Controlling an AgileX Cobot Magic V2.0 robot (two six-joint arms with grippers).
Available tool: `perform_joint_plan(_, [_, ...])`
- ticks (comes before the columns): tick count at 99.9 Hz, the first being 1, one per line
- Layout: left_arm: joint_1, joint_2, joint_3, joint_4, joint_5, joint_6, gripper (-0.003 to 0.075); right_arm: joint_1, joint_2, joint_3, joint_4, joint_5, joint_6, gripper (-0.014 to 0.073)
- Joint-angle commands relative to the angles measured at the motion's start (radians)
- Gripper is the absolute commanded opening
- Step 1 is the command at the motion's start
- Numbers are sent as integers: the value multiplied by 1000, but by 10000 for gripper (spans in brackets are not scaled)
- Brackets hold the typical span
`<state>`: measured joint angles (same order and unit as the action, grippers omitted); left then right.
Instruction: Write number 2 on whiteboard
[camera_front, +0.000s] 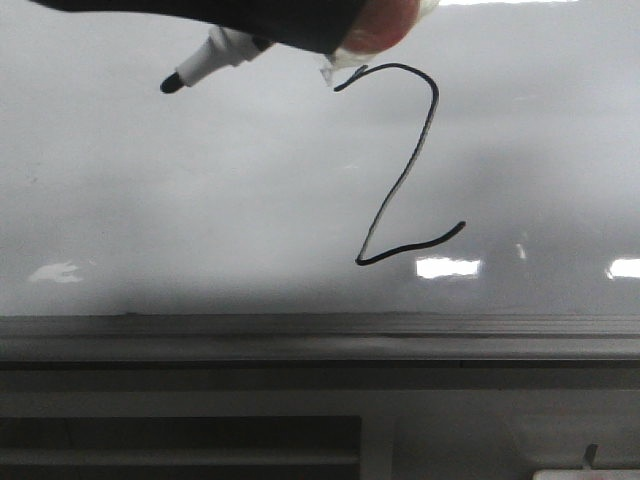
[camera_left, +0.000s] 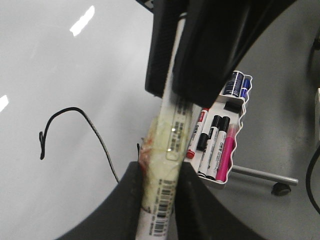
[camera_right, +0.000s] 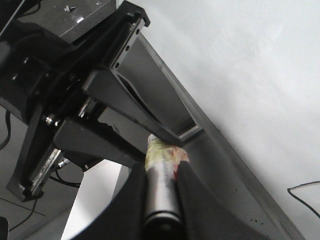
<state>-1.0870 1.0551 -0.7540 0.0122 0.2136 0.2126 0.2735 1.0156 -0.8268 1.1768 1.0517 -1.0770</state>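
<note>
The number 2 (camera_front: 400, 185) stands in thin black line on the whiteboard (camera_front: 180, 200), right of centre. A dark gripper part (camera_front: 250, 15) at the front view's top edge holds a marker (camera_front: 225, 48); its black tip points down-left, clear of the 2's top. That is my left arm. My left gripper (camera_left: 161, 170) is shut on the white marker (camera_left: 167, 150) wrapped in yellowish tape; its tip is hidden in the left wrist view. Part of the 2 (camera_left: 75, 108) shows beside it. My right gripper (camera_right: 161, 167) is shut on the same marker, near the board's ledge (camera_right: 225, 165).
A grey metal ledge (camera_front: 320, 335) runs along the board's lower edge. A white tray (camera_left: 240, 125) with several markers hangs beside the board. The other arm's black mechanism (camera_right: 65, 100) fills the right wrist view's upper left. A wheeled stand leg (camera_left: 265, 175) is on the floor.
</note>
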Motion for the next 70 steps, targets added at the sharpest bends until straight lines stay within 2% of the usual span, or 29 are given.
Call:
perform_joint_plan(1, [-3, -14, -36, -18, -73, -24, -20, -6, -7, -36, 61, 16, -12, -35])
perform_joint_plan(10, [-3, -14, -36, -20, -73, -24, -20, -6, -7, -36, 61, 25, -12, 73])
perform_joint_plan(16, [1, -14, -36, -31, -71, -31, -20, -6, -7, -36, 61, 16, -3, 227])
perform_joint_plan(17, [3, -14, -36, -30, -71, -31, -20, -6, -7, -36, 61, 14, -1, 227])
perform_joint_plan(19, [2, -14, -36, -35, -69, -33, -20, -6, -7, -36, 61, 5, 9, 297])
perform_joint_plan(28, [2, -16, -36, -46, -56, -42, -20, -6, -9, -36, 61, -30, 27, 470])
perform_joint_plan(33, [4, -16, -34, -48, -54, -67, -20, -6, -12, -36, 61, -45, 35, 496])
perform_joint_plan(47, [46, -38, -3, -46, -98, -151, -20, -29, -49, -31, 61, -81, 60, 497])
perform_joint_plan(70, [146, -137, 147, -97, -310, -266, -20, -75, -198, 44, 41, -255, 93, 497])
